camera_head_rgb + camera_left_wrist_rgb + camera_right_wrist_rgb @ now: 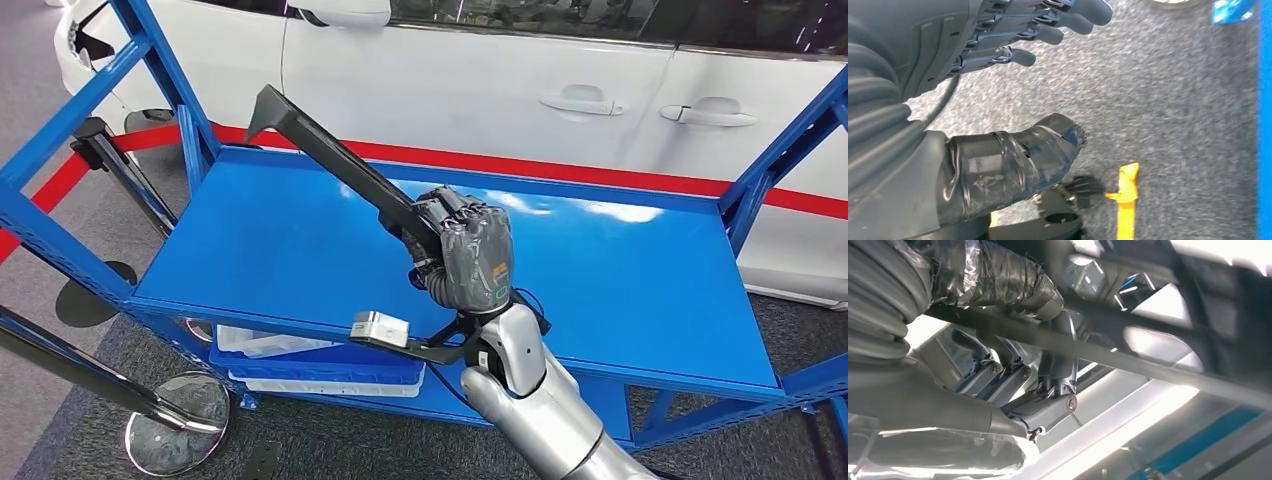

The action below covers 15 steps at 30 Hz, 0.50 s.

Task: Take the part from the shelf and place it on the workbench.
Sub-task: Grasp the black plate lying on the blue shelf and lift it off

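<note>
In the head view the silver right arm rises from the lower right of the frame, and the right hand (470,255) sits at centre with its fingers wrapped round the part (330,160) — a long black bar running from the hand up to a hooked tip at upper left. The part hangs above the blue shelf (620,290), apart from its surface. Below the hand, at lower centre, a black bracket carries one small silver block (379,328); how it joins the wrist is hard to make out.

The right wrist view shows what the head view hides: dark fingers (1058,385) curled over the bar (1118,357) from one side, the taped thumb on the other. The bar's far end is blurred and washed out by glare, so its shape there cannot be told.

The left wrist view looks down at grey carpet. The left hand (1013,75) holds nothing, fingers straight and lying side by side, thumb (1018,160) wrapped in black tape and well apart from them. One strip of yellow tape (1126,200) lies on the floor.

Under the shelf, at lower left of the head view, stand stacked trays (310,365), probably two, partly cut off by the shelf edge. Beyond the shelf — one red barrier belt and one white car (480,80) with two door handles.
</note>
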Motion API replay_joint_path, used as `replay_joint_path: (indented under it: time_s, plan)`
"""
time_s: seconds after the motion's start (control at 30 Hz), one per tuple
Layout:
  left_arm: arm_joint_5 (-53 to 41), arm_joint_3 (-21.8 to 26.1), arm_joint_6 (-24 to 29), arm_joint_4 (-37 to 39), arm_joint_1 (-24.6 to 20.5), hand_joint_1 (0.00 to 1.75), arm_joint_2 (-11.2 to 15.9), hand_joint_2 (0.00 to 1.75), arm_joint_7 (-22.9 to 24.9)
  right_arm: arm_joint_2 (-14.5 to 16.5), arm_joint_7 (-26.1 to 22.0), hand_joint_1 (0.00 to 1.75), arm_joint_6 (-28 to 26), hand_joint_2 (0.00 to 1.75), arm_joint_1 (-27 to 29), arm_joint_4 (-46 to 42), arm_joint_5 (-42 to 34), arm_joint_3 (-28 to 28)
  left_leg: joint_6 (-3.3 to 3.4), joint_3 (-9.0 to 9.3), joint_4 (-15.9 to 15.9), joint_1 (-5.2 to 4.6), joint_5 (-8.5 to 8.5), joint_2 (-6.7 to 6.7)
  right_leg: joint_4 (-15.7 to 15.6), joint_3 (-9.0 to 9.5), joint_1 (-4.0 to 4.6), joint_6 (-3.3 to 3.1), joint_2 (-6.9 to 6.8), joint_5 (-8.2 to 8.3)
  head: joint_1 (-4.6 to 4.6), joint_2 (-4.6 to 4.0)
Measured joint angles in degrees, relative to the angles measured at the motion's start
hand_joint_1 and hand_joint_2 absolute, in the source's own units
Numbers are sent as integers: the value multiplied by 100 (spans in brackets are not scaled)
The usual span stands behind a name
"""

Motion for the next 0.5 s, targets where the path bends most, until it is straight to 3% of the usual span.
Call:
replay_joint_path:
  time_s: [0.07, 0.13, 0.23, 0.27, 0.33, 0.4, 0.47, 0.5]
  plan:
    - [-24, 0, 16, 1, 21, 0, -1, 175, 125, -32, -131, 175, 2, 175, 109, -328, -463, -27, -25, -14, 69, -7, -32, -6, -752, 387, -3, -20, -1, 355, 1, 0]
    - [-36, 0, 21, 2, 36, 0, 4, 175, 218, -56, -322, 175, 4, 175, 242, -610, -961, -51, -65, -59, 143, -27, -58, -16, -1205, 600, 4, -54, 5, 496, -3, 0]
    - [-38, 0, -28, 7, 54, 0, 24, 175, 293, -128, -559, 175, 7, 175, 466, -960, -1471, -60, -139, -107, 171, -26, -45, -20, -1259, 578, 19, -133, 7, 535, -1, 0]
    - [-40, 0, -50, 10, 58, 0, 36, 175, 323, -152, -603, 175, 7, 175, 515, -1054, -1570, -59, -169, -137, 223, -19, -114, -17, -1274, 566, 10, -172, 0, 563, -6, 0]
    - [-50, -1, -85, 15, 59, 0, 57, 175, 412, -196, -647, 175, 10, 175, 580, -1240, -1732, -58, -233, -299, 607, 2, -472, -9, -1304, 520, -16, -242, -20, 624, -27, 0]
    - [-78, -2, -107, 16, 58, 0, 71, 175, 534, -236, -665, 175, 12, 175, 657, -1406, -1895, -57, -279, -527, 1259, 20, -902, -9, -1305, 448, -12, -267, -32, 682, -45, 0]
    - [-120, -2, -143, 19, 58, 0, 96, 175, 617, -292, -669, 175, 13, 175, 751, -1566, -2024, -36, -286, -533, 1551, 24, -1028, -9, -1299, 353, -4, -264, -36, 752, -46, 0]
    - [-139, -2, -176, 19, 55, 0, 109, 175, 619, -329, -658, 175, 13, 175, 785, -1642, -2055, -13, -273, -379, 1393, 22, -949, -9, -1296, 302, -3, -257, -36, 792, -46, 0]
